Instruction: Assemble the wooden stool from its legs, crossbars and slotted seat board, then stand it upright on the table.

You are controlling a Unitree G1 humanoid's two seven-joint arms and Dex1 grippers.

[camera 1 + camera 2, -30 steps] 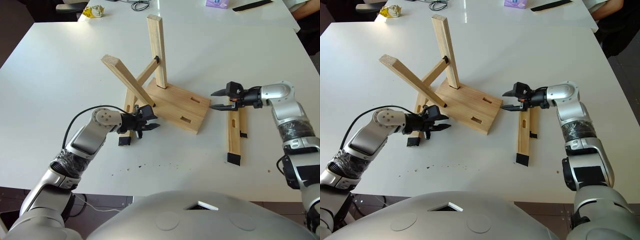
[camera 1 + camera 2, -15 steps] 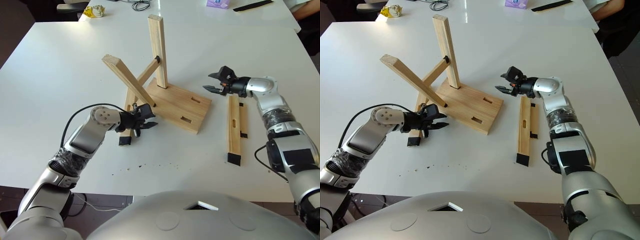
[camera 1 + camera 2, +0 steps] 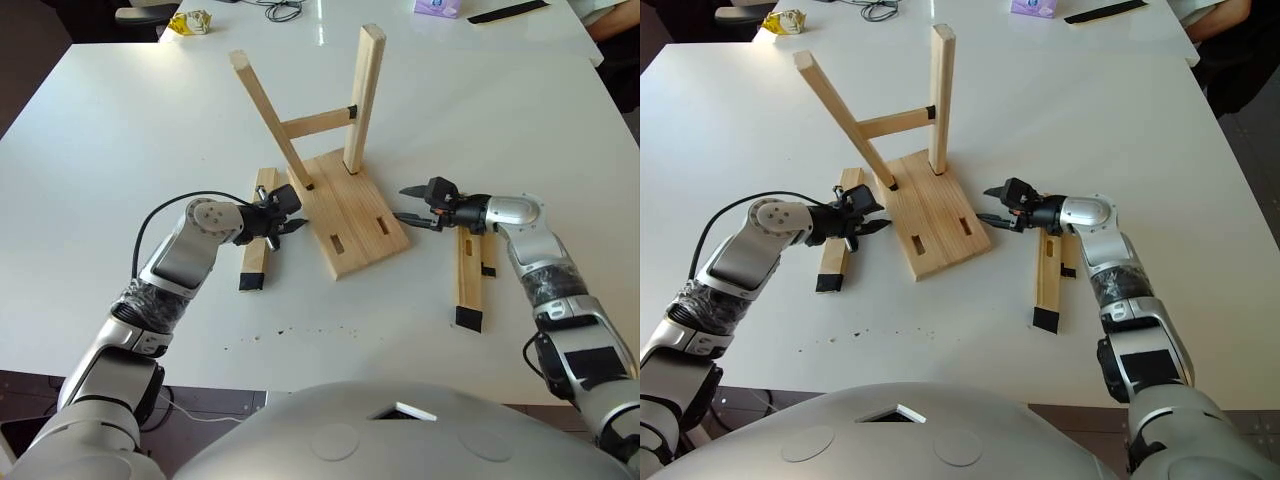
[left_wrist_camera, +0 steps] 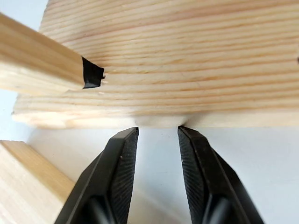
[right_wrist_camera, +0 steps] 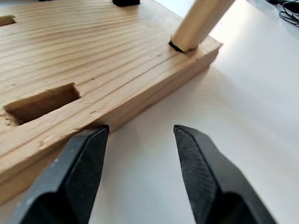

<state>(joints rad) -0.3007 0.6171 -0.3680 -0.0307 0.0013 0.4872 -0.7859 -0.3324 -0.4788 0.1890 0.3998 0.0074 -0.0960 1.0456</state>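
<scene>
Seat board [image 3: 352, 205] lies between left gripper [image 3: 297, 222] and right gripper [image 3: 398, 201], both spread empty beside its edges.

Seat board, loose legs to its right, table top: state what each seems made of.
Seat board: pale bare wood, probably softwood; long grain lines, raw-cut slots, no gloss.
Loose legs: same pale wood; black ends, whether paint, tape or caps is unclear.
Table top: smooth white surface with faint glare, likely laminate or coated board.

Head stereo overlooks table [image 3: 100, 120]; wrist cameras close on seat board [image 4: 187, 56].
</scene>
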